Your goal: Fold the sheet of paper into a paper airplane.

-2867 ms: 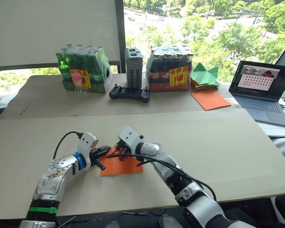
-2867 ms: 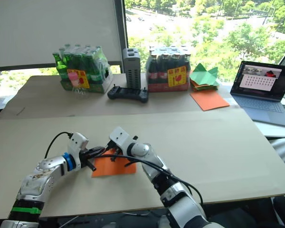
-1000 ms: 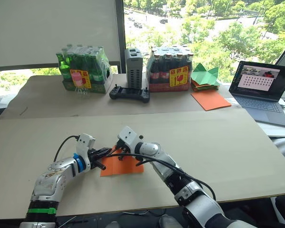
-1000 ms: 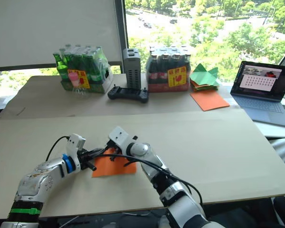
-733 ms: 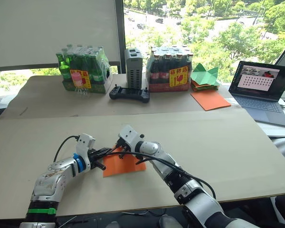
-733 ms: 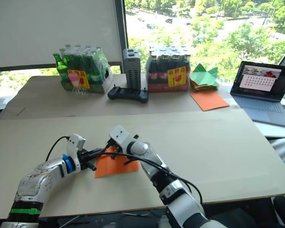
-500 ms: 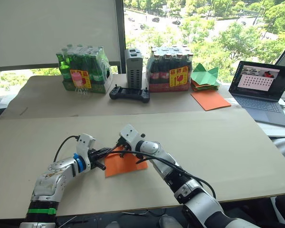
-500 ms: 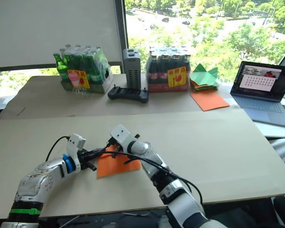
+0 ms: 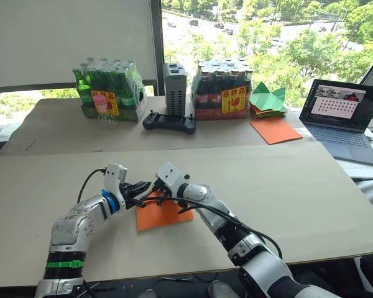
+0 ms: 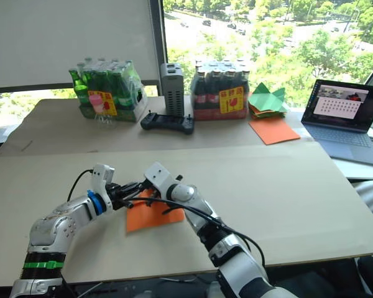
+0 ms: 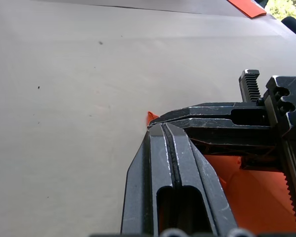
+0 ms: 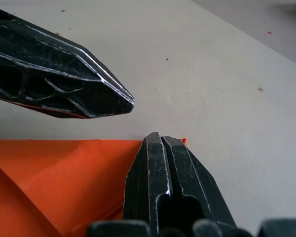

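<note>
Paper (image 9: 163,213), bright orange and creased, lies flat on the near board (image 9: 286,186) in front of me, well back from the front edge, with both of my grippers meeting at its far left corner. My left gripper (image 9: 144,187) comes in from the left and my right gripper (image 9: 152,194) from the right, tips all but touching over that corner. In the left wrist view my left fingers (image 11: 160,148) are pressed together with no gap, their tips at the corner of the paper, a small orange point poking out just beyond them; I cannot tell whether any paper is caught between them. In the right wrist view my right fingers (image 12: 155,153) are likewise clenched, tips resting on the paper's edge beside a tiny orange corner, and again I cannot tell whether they pinch it. A fold line runs across the orange surface near those tips.

Close together at the back of the far table (image 9: 50,124) stand a pack of green bottles (image 9: 109,90), a grey box (image 9: 174,88), a black controller (image 9: 169,121) and a pack of dark bottles (image 9: 222,90). To their right sit green paper shapes (image 9: 268,99) on a stack, a smooth orange sheet (image 9: 275,130) just in front of them, and an open laptop (image 9: 342,118).
</note>
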`<state>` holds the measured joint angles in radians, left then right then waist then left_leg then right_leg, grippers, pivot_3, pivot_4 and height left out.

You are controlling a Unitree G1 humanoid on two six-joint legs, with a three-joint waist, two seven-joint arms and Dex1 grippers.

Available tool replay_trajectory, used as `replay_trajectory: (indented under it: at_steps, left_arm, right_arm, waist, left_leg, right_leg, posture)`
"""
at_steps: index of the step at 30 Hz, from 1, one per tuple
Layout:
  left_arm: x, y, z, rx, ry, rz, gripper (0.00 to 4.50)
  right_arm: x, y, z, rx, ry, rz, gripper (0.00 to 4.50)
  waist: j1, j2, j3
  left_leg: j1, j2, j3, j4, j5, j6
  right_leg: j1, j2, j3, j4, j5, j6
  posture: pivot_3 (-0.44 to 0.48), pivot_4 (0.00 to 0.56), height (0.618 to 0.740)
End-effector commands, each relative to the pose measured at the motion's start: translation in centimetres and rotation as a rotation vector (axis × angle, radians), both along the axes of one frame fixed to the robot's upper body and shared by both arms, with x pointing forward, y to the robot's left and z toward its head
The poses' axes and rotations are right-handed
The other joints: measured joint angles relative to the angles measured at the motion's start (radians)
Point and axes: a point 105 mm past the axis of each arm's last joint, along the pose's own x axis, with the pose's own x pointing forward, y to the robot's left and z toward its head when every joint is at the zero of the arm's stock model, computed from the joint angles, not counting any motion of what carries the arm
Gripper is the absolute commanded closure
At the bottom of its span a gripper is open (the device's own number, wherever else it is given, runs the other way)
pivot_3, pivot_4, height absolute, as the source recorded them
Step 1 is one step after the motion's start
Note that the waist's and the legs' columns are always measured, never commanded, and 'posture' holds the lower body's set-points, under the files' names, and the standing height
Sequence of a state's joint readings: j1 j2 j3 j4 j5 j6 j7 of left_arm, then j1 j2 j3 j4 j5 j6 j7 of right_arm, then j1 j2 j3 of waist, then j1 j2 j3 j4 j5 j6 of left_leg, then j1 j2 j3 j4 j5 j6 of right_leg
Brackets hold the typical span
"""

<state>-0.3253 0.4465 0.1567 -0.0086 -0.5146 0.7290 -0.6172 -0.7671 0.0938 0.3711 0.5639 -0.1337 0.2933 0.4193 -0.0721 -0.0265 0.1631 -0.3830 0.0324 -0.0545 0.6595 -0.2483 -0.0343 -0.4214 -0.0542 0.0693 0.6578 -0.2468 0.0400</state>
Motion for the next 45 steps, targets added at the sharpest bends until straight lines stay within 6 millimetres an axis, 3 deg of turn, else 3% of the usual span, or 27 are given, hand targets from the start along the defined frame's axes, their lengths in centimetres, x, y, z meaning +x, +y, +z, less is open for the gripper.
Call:
replay_trajectory:
  at_steps: [1,14,25,31,41,45]
  left_arm:
    - [-0.3,-0.2,0.3,0.036,-0.017,-0.035,4.49]
    - [-1.8,1.3,-3.9,0.154,0.082,-0.045,4.49]
    - [-4.4,1.3,-4.9,0.208,0.119,-0.128,4.49]
    - [-4.3,1.2,-4.4,0.182,0.105,-0.107,4.49]
    - [-2.5,0.5,0.4,-0.004,0.003,-0.063,4.49]
    - [-2.8,-0.1,0.3,0.013,0.011,-0.094,4.49]
  right_arm:
    - [-0.5,1.0,-0.2,0.005,0.027,0.018,4.50]
    - [-0.5,1.0,-0.1,0.008,0.029,0.015,4.50]
    - [-0.6,1.0,-0.2,0.005,0.034,0.019,4.50]
    - [-0.7,1.1,-0.3,0.004,0.037,0.022,4.50]
    - [-0.7,1.1,-0.3,0.003,0.039,0.020,4.50]
    - [-0.7,1.1,-0.3,0.003,0.038,0.020,4.50]
  waist:
    - [0.000,0.000,0.000]
    - [0.000,0.000,0.000]
    - [0.000,0.000,0.000]
    - [0.000,0.000,0.000]
    - [0.000,0.000,0.000]
    - [0.000,0.000,0.000]
  left_leg:
    - [0.000,0.000,0.000,0.000,0.000,0.000]
    - [0.000,0.000,0.000,0.000,0.000,0.000]
    - [0.002,0.000,0.001,-0.001,0.000,0.000]
    - [0.002,0.000,0.001,-0.001,0.000,0.000]
    - [0.000,0.000,0.000,-0.001,0.000,0.000]
    - [0.000,0.000,0.000,-0.001,0.000,0.000]
  right_leg:
    - [0.000,0.000,0.000,0.000,0.000,0.000]
    - [0.000,0.000,0.000,0.000,0.000,0.000]
    - [0.001,0.000,0.000,0.000,0.000,0.000]
    - [0.001,0.000,0.000,-0.001,0.000,0.000]
    - [0.000,0.000,0.000,-0.001,0.000,0.000]
    - [0.000,0.000,0.000,-0.001,0.000,0.000]
  posture:
    - [0.000,0.150,0.740]
    - [0.000,0.150,0.740]
    - [0.000,0.150,0.740]
    - [0.000,0.150,0.740]
    - [0.000,0.150,0.740]
    - [0.000,0.150,0.740]
